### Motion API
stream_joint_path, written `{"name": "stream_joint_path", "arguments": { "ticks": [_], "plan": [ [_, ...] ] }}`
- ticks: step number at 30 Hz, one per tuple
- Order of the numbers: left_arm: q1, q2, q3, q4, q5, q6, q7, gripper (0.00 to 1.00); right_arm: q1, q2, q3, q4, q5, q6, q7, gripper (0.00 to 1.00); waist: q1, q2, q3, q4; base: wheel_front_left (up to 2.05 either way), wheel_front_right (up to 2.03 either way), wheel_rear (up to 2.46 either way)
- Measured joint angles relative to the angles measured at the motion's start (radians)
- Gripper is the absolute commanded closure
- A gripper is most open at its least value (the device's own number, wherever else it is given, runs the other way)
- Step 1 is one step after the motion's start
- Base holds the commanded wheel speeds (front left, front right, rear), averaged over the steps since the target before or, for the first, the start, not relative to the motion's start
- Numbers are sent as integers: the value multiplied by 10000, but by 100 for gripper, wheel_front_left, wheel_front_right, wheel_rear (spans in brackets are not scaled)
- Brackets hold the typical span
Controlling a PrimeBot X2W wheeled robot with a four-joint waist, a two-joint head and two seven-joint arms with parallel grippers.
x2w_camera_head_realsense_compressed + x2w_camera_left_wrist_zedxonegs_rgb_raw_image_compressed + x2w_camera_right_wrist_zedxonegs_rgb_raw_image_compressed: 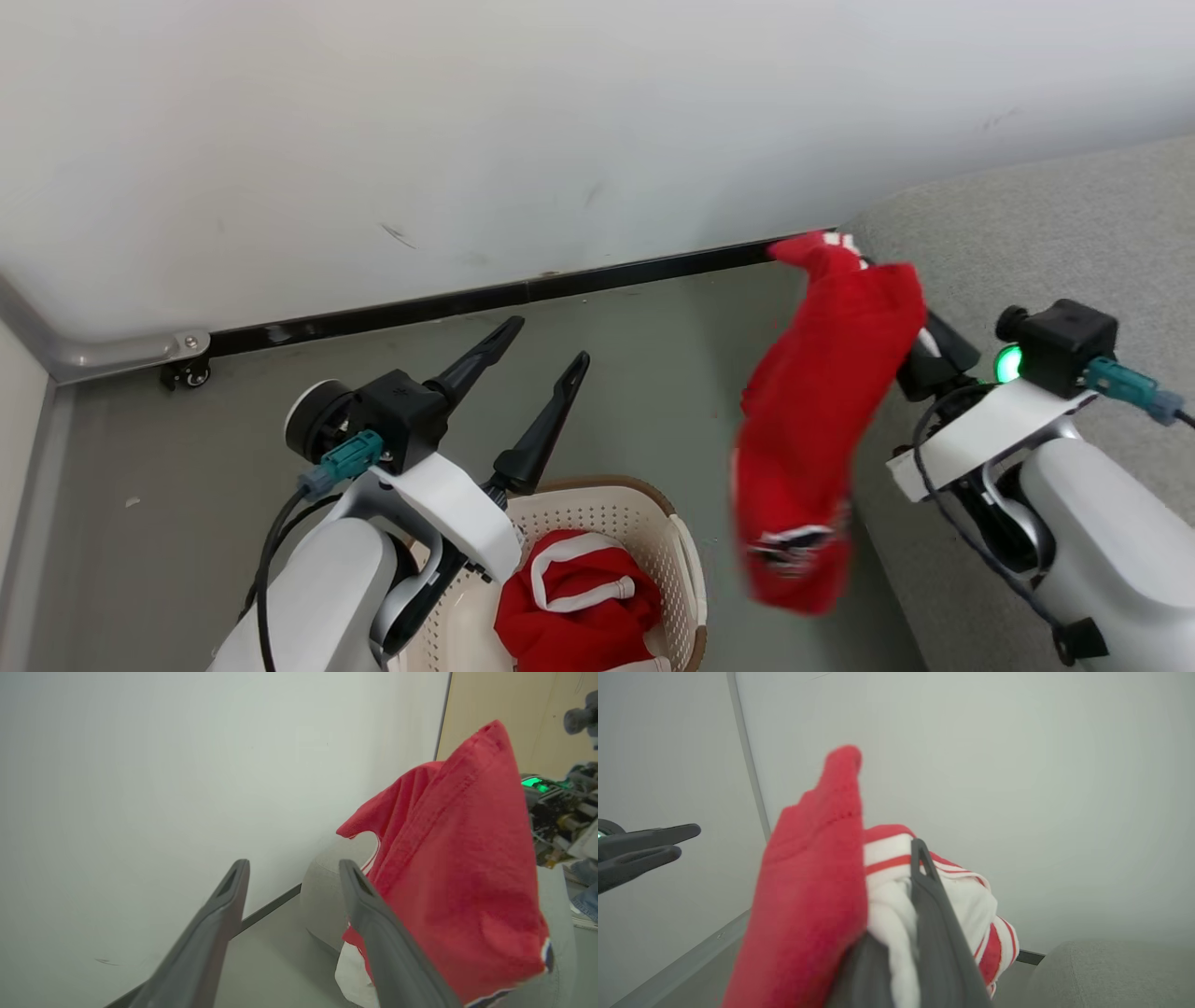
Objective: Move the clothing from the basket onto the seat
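A red garment (822, 411) with white trim and lettering near its hem hangs from my right gripper (908, 868), which is shut on its bunched white-banded part. The garment dangles over the floor, right beside the edge of the grey seat (1036, 233). More red clothing (574, 602) lies in the cream basket (667, 523) at the bottom centre. My left gripper (546, 350) stands open above the basket's far rim, empty. In the left wrist view its fingers (233, 886) are spread, with the hanging garment (453, 868) off to the right.
A white wall with a dark baseboard (485, 299) runs behind the grey floor (653, 373). A small caster (191, 371) sits at the wall's foot on the left. The seat's rounded corner (322, 896) lies ahead of my left gripper.
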Motion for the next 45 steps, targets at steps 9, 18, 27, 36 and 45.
{"name": "stream_joint_path", "arguments": {
  "ticks": [9,18,27,36,45],
  "plan": [
    [23,169,-736,-422,-349,0,-127,0,466,-364,-1028,-339,-46,0,0,100,0,0,-8,-261,0,0,0],
    [98,349,-1440,-899,-650,0,-217,0,993,-568,-1833,-742,-403,0,-2,100,0,-1,-7,-663,0,0,0],
    [98,518,-1827,-1193,-968,0,-291,0,1379,-619,-2259,-1152,-571,0,-12,100,0,0,32,-1141,0,0,0],
    [103,719,-1870,-1338,-1166,0,-389,0,1686,-665,-2673,-1390,-748,0,-13,100,0,0,134,-1639,0,0,0],
    [225,888,-1685,-1551,-1158,0,-479,0,1553,-865,-2815,-1438,-681,0,-12,100,0,0,351,-2023,0,0,0]
  ]
}}
